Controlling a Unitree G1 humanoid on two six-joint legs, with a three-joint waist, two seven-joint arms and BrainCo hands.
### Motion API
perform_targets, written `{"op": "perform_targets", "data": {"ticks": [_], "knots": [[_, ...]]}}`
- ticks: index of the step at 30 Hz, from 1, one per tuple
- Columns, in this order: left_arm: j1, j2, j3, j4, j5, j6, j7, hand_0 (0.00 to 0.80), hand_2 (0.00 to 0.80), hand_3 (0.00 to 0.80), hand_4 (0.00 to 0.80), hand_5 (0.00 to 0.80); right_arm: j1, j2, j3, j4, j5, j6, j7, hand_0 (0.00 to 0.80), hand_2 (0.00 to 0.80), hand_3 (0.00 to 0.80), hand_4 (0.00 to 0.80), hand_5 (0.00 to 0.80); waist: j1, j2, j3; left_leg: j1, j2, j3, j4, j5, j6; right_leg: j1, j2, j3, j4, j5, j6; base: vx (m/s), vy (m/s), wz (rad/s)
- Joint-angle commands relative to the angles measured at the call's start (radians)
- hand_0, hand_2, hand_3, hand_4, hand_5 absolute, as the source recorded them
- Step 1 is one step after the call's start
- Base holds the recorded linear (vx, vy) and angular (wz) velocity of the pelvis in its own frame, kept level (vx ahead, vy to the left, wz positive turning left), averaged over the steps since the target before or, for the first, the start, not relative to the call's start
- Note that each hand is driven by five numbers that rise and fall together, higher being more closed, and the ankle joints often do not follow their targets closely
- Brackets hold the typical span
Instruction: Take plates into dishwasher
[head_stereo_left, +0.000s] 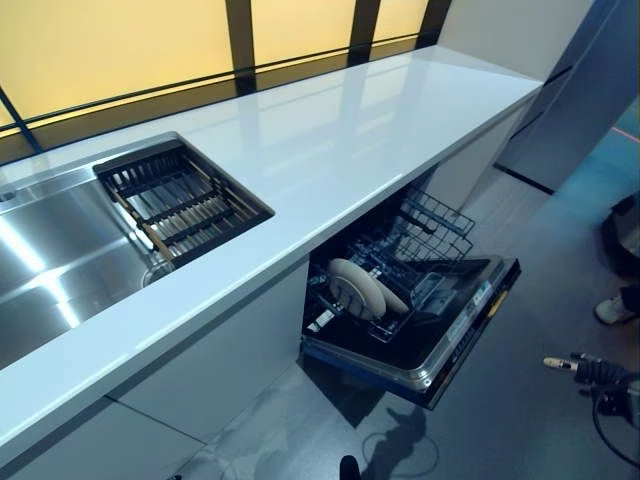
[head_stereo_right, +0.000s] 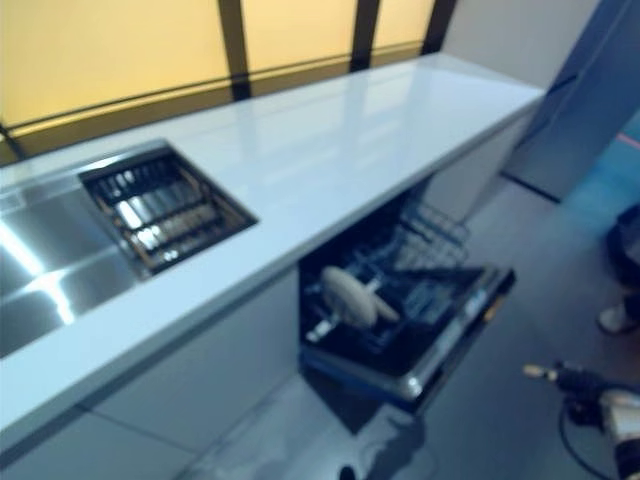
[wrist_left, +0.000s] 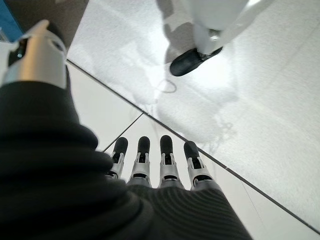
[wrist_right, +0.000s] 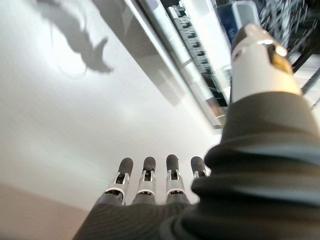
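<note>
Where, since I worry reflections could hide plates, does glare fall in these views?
Left eye view: bright streaks on the steel sink, window glow mirrored along the countertop; the plates in the dishwasher rack lie in shade under that countertop, free of glare. Left wrist view: a bright patch on the floor. Right wrist view: light glints along the dishwasher door.

No text, label, number or sign could be read anywhere, neither on the dishwasher (head_stereo_left: 420, 330) nor on the countertop (head_stereo_left: 330, 150).
</note>
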Motion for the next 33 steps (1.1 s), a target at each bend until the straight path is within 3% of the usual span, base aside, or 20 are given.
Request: {"op": "perform_targets", "data": {"ticks": [1, 5, 7, 10, 21, 33], "knots": [[-0.053, 0.026, 0.022, 0.050, -0.046, 0.003, 0.020, 0.000, 0.000, 0.000, 0.000, 0.000, -0.041, 0.000, -0.022, 0.027, 0.068, -0.079, 0.017, 0.000, 0.000, 0.000, 0.000, 0.000, 0.037, -0.009, -0.007, -0.045, -0.018, -0.106, 0.014, -0.008, 0.063, 0.002, -0.090, 0.060, 0.189, 0.037, 0.046, -0.144, -0.311, 0.03], [-0.093, 0.043, 0.046, 0.066, -0.112, 0.003, 0.038, 0.000, 0.000, 0.000, 0.000, 0.000, -0.030, 0.060, -0.033, 0.103, 0.144, -0.120, 0.019, 0.000, 0.000, 0.000, 0.000, 0.000, 0.066, -0.026, 0.012, -0.087, 0.030, -0.112, 0.078, -0.015, 0.051, 0.036, -0.082, 0.025, 0.128, -0.013, 0.034, -0.155, -0.340, 0.00], [-0.109, 0.038, 0.057, 0.071, -0.103, -0.004, 0.052, 0.000, 0.000, 0.000, 0.000, 0.000, 0.003, 0.091, -0.053, 0.127, 0.200, -0.138, 0.027, 0.000, 0.000, 0.000, 0.000, 0.000, 0.075, -0.031, 0.023, -0.104, 0.059, -0.120, 0.090, -0.004, 0.029, 0.054, -0.063, 0.002, 0.105, -0.033, 0.025, -0.124, -0.392, 0.04], [-0.101, 0.012, 0.047, 0.058, -0.075, -0.026, 0.041, 0.000, 0.000, 0.000, 0.000, 0.000, 0.045, 0.116, -0.083, 0.105, 0.242, -0.139, 0.028, 0.000, 0.000, 0.000, 0.000, 0.000, 0.077, -0.009, 0.036, -0.103, 0.076, -0.141, 0.050, 0.035, -0.001, 0.067, -0.045, -0.019, 0.093, -0.052, 0.011, -0.094, -0.172, 0.24], [-0.094, -0.030, 0.002, 0.062, -0.077, -0.066, 0.041, 0.000, 0.000, 0.000, 0.000, 0.000, 0.048, 0.167, -0.033, 0.058, 0.210, -0.110, 0.023, 0.000, 0.000, 0.000, 0.000, 0.000, 0.079, 0.040, 0.044, -0.147, 0.054, -0.178, -0.002, 0.093, -0.033, 0.074, -0.026, -0.060, 0.066, -0.086, -0.029, -0.072, 0.020, 0.19], [-0.105, -0.044, -0.027, 0.046, -0.100, -0.072, 0.042, 0.000, 0.000, 0.000, 0.000, 0.000, -0.009, 0.246, 0.055, 0.025, 0.196, -0.102, -0.012, 0.000, 0.000, 0.000, 0.000, 0.000, 0.099, 0.066, 0.060, -0.167, 0.033, -0.202, -0.002, 0.097, -0.021, 0.056, -0.033, -0.082, 0.095, -0.101, -0.042, -0.031, 0.027, 0.06]]}}
